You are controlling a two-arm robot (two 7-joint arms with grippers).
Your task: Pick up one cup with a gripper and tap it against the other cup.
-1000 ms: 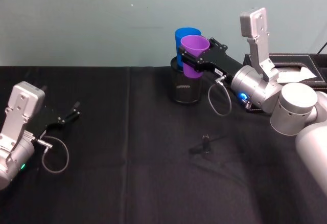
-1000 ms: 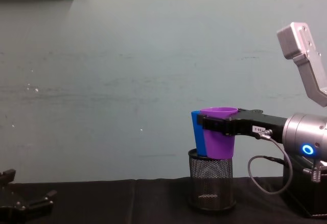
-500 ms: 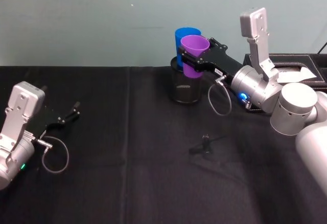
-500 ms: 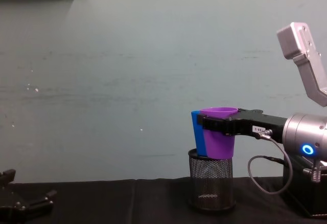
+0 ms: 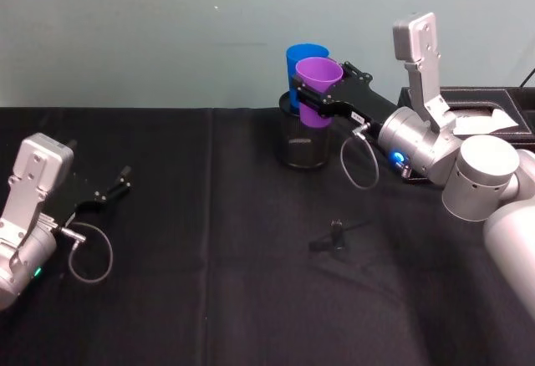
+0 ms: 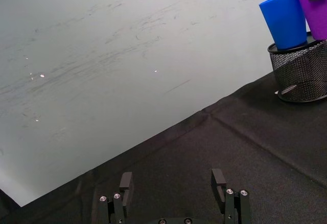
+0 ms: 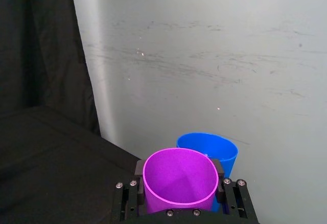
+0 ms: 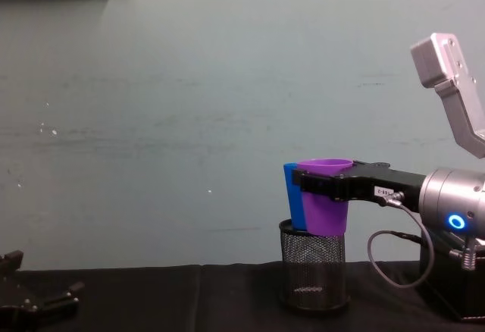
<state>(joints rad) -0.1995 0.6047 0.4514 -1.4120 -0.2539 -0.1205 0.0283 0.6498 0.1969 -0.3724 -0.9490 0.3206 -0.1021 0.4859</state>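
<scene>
Nearest, at the head view's 8 o'clock, the left gripper (image 5: 107, 190) hovers parked above the black table (image 5: 209, 299), fingers (image 6: 218, 182) spread. Toward 1 o'clock the right gripper (image 5: 322, 92) is clenched round the purple cup (image 5: 320, 75) just under its rim, above the mesh pen holder (image 5: 303, 149). The blue cup (image 5: 298, 55) stands in that holder at the purple one's 11 o'clock, apparently touching. Light, smooth, thin plastic likely: the high side grip suits, tapped gently.

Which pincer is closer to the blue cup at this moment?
Right. The right pincer grips the purple cup directly beside the blue cup. The left pincer sits open far off, toward the robot's left and nearer to its body.
</scene>
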